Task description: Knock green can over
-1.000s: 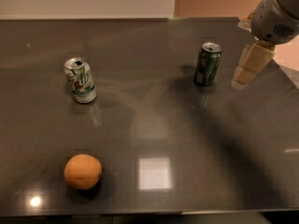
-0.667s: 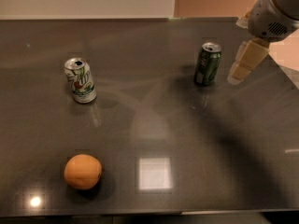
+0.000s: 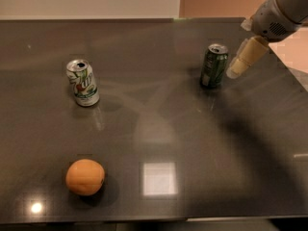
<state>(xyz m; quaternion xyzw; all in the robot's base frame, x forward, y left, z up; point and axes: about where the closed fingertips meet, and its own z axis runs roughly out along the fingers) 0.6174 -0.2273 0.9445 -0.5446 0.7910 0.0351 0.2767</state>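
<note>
The green can (image 3: 213,65) stands upright on the dark table (image 3: 159,129), right of centre toward the back. It is dark green with a silver top and pale markings. My gripper (image 3: 238,67) hangs from the arm at the upper right, its cream fingers pointing down-left. Its tip is just right of the can at about the height of its top, with a small gap between them.
A white can with a green logo (image 3: 83,82) stands upright at the left. An orange (image 3: 85,177) lies at the front left. The table's right edge runs diagonally close behind the gripper. A bright light reflection shows at the front centre.
The gripper has moved left, closing in on the right side of the green can. The can still stands upright in the same place.
</note>
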